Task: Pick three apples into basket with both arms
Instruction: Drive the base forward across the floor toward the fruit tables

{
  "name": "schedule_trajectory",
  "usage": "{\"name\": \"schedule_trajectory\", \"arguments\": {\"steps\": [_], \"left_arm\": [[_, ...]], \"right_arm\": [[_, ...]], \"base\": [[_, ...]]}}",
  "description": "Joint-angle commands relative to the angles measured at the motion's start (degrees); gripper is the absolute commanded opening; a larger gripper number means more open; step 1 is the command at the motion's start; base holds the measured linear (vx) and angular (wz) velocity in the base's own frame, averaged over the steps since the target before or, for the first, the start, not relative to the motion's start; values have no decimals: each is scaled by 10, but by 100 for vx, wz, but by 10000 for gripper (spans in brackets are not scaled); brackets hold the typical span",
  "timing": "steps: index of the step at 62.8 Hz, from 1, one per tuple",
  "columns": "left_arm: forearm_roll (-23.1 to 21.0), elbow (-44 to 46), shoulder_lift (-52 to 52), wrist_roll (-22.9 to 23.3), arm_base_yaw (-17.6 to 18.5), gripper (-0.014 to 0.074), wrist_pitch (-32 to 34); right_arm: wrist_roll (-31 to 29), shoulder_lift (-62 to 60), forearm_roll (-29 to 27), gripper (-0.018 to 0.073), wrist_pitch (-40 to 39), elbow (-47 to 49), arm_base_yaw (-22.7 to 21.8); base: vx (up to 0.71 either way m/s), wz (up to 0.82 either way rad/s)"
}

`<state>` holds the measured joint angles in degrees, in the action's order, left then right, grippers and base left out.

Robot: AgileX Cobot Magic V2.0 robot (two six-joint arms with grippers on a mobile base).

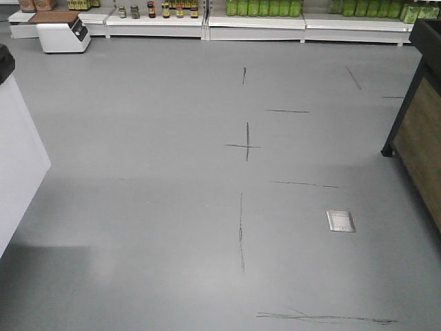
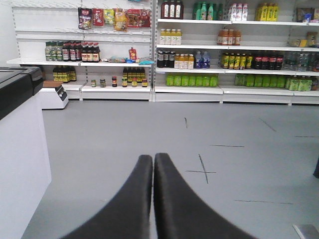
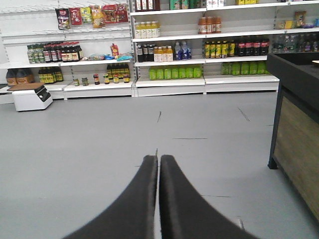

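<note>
No apples and no basket show in any view. My left gripper [image 2: 153, 158] is shut and empty, its black fingers pressed together, pointing across the grey shop floor toward the shelves. My right gripper [image 3: 158, 159] is also shut and empty, pointing the same way. Neither gripper nor arm shows in the front view, which shows mostly floor.
White shelves [image 2: 189, 89] of bottles and jars line the far wall. A white counter with a black top [image 2: 20, 149] stands at the left. A black-framed wooden stand [image 3: 296, 129] is at the right. A small white scale [image 1: 63, 31] sits by the shelves. A metal floor plate [image 1: 340, 221] lies right of centre.
</note>
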<state>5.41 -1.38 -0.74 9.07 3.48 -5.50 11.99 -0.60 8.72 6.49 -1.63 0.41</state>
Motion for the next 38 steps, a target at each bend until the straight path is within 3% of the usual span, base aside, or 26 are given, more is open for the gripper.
{"name": "schedule_trajectory", "arguments": {"steps": [1, 38], "left_arm": [[0, -13, -8, 0, -1, -6, 44], [0, -13, -8, 0, -1, -6, 44]], "right_arm": [[-5, -6, 6, -4, -41, -8, -4], [-5, -6, 6, -4, -41, -8, -4]], "base": [[10, 16], [14, 8]]}}
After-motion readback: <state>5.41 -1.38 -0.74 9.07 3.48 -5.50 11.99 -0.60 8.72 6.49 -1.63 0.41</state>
